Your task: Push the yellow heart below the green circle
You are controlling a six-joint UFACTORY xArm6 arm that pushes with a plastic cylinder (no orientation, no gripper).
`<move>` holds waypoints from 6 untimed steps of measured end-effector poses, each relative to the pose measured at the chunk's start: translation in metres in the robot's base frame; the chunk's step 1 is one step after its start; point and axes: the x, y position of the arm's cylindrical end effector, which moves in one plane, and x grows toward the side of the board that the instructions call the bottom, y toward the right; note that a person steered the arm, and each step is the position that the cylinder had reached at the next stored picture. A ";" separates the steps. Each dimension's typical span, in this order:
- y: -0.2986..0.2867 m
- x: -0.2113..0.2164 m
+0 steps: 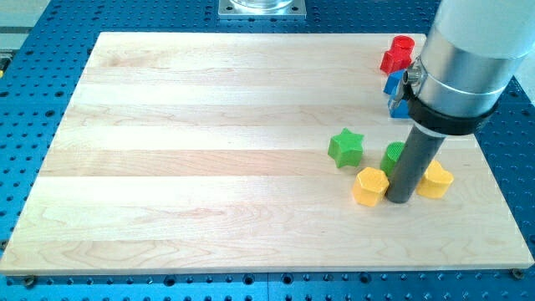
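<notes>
**Tip standing between two yellow blocks, lower right of the board**

Wooden board on a blue perforated table. All blocks sit in the right part of the frame.

Arm: no pincer on this rig, so there is no spread or pressed state to record; the arm ends in a dark rod. My tip rests on the board at the lower right of the frame, in the gap between two yellow blocks.

Yellow blocks: a yellow hexagon-like block lies just to the left of the tip, touching or nearly touching the rod. The yellow heart lies just to the right of the tip, partly hidden by the rod; its shape is only partly readable.

Green circle: right behind the rod, just above the tip, only its left portion shows. The yellow heart sits lower right of it, close by.

Green star: left of the green circle, above and left of the hexagon-like block, apart from both.

Upper right of the frame: a red block, shape unclear, near the board's top edge; below it a blue block, largely hidden by the arm's silver housing.
</notes>
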 end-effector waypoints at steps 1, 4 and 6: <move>0.046 0.024; -0.006 0.004; 0.042 -0.098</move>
